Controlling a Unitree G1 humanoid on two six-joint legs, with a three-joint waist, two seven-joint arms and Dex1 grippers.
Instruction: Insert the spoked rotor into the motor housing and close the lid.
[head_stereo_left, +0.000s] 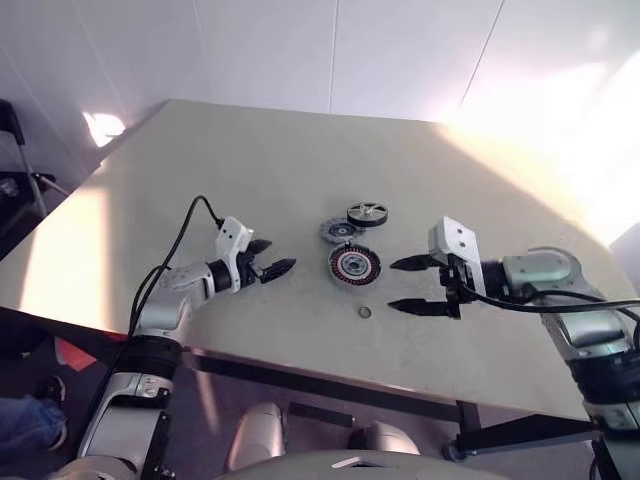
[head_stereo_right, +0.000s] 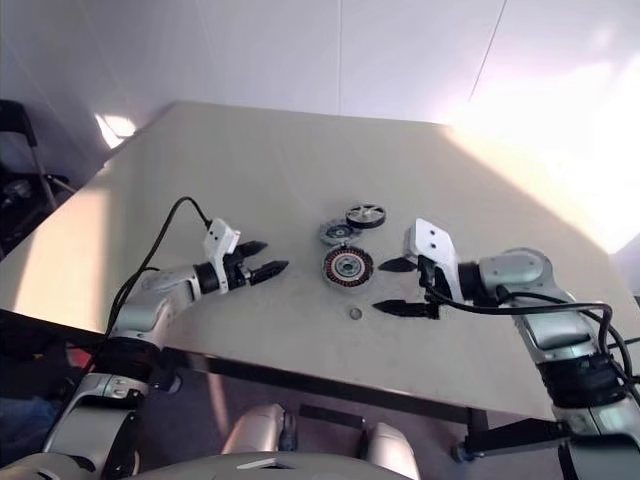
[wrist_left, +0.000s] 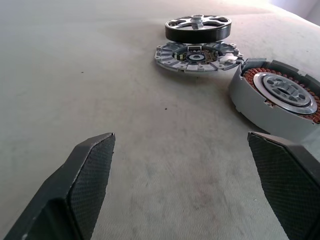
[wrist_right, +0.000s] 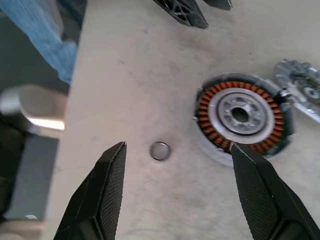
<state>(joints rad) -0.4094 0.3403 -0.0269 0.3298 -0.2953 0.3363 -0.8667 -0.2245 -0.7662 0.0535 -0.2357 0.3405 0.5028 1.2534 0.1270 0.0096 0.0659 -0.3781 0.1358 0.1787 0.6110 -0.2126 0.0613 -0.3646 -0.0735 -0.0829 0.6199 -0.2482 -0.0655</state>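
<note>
Left eye view: both tools (head_stereo_left: 272, 258) (head_stereo_left: 418, 285) spread, empty, flanking motor housing (head_stereo_left: 354, 265) amid bare tabletop (head_stereo_left: 250, 160).

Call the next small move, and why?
Probably send the right gripper, jaws open and empty, to the small metal ring. It still sits on the table near the housing, which lies open with windings showing.
</note>
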